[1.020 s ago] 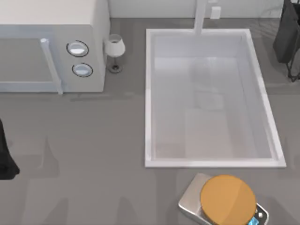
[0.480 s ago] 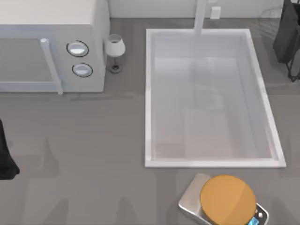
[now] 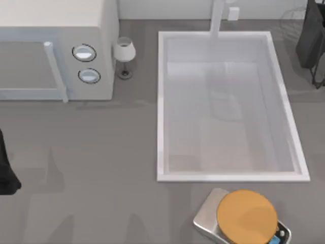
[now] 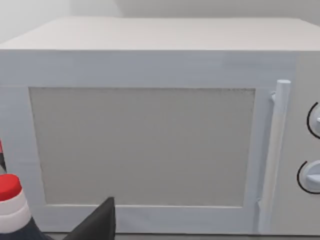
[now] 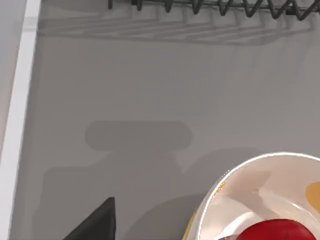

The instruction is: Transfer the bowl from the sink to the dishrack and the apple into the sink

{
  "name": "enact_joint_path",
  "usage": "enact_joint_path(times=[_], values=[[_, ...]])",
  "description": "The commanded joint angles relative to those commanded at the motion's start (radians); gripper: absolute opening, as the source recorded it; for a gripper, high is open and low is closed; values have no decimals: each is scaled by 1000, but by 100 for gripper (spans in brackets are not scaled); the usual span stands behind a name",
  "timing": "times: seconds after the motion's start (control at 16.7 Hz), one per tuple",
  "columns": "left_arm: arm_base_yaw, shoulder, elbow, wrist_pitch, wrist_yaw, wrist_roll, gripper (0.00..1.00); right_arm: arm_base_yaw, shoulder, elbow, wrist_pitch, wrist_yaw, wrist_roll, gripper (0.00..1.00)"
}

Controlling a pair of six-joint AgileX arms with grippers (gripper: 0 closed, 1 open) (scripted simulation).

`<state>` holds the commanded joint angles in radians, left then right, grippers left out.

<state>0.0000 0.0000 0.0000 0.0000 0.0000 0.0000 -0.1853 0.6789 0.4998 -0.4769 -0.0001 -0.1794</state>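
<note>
The right gripper (image 5: 95,222) hovers between the grey wire dishrack (image 5: 210,6) and a shiny red apple (image 5: 277,231) in a white dish (image 5: 240,185); its grip cannot be told. The left arm (image 3: 5,173) is parked at the table's left edge. The white rectangular sink (image 3: 161,101) lies bare, so grasping the apple seems next.

White sink (image 3: 227,177) and microwave (image 3: 56,51) on a grey table (image 3: 101,152); an orange disc (image 3: 247,216) (silver base); dark wire dishrack (image 5: 210,6).

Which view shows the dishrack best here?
The right wrist view: the dishrack appears as dark wire loops along the frame edge, beyond bare counter. The top view catches faint wires at the far right corner; the left wrist view faces the microwave.
</note>
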Motion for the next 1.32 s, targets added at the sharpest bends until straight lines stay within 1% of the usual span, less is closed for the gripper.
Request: enact_joint_path(times=[0.36,0.66,0.9,1.2,1.32], values=[[0,0,0,0,0,0,100,-114,560,321,-299,2,-111,100],[0,0,0,0,0,0,100,-201,869,561,-527,1,-196,100],[0,0,0,0,0,0,100,-229,950,631,-596,0,-224,100],[0,0,0,0,0,0,100,-224,949,625,-590,0,-222,100],[0,0,0,0,0,0,100,-224,975,593,-555,0,-221,100]])
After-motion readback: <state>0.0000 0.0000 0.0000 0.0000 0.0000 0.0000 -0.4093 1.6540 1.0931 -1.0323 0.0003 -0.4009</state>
